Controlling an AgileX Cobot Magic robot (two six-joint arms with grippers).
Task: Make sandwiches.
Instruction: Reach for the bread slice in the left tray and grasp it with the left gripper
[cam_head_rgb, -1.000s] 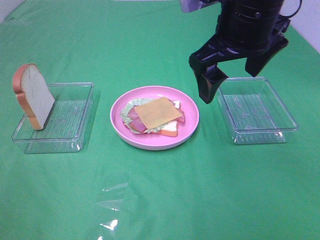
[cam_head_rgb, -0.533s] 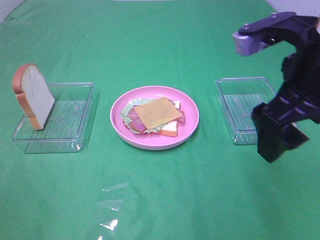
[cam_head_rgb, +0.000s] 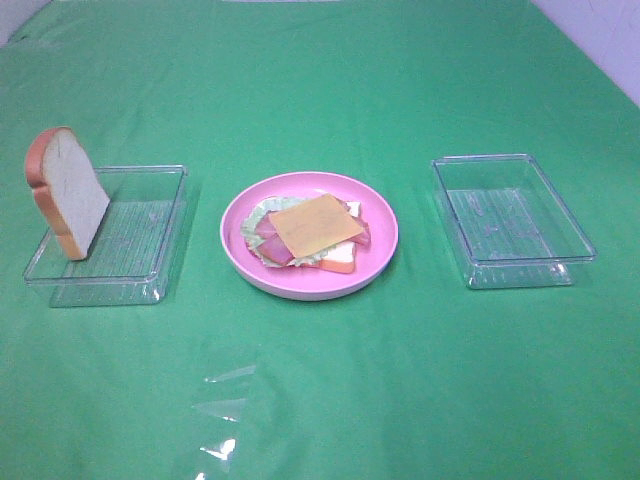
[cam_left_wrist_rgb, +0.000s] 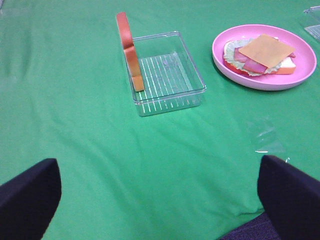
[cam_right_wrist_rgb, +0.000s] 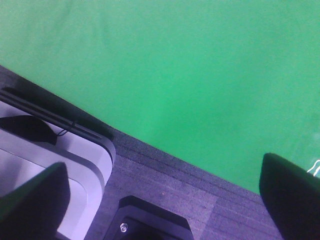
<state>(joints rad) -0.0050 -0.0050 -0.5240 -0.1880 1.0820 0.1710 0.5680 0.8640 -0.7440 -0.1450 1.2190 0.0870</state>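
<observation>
The sandwich stack (cam_head_rgb: 315, 224) lies on a round pink plate (cam_head_rgb: 300, 285) in the middle of the green cloth, with bread at the bottom, then lettuce and bacon, and an orange cheese square on top. It also shows in the left wrist view as the stack (cam_left_wrist_rgb: 265, 50) on the plate (cam_left_wrist_rgb: 260, 82). One more bread slice (cam_head_rgb: 75, 195) stands on edge against the left clear tray (cam_head_rgb: 140, 240). Neither arm appears in the high view. My left gripper (cam_left_wrist_rgb: 157, 165) is open over bare cloth, well short of the bread slice (cam_left_wrist_rgb: 129, 50). My right gripper (cam_right_wrist_rgb: 162, 165) is open and holds nothing, over the table's edge.
A second clear tray (cam_head_rgb: 510, 215) sits empty to the right of the plate. A scrap of clear film (cam_head_rgb: 225, 410) lies on the cloth near the front. The right wrist view shows the dark table border (cam_right_wrist_rgb: 165, 175) and a grey housing (cam_right_wrist_rgb: 60, 155) beyond the cloth.
The right arm swung from above the plate and right tray toward the front right and then left the high view. The stack, bread slice and trays stayed put.
</observation>
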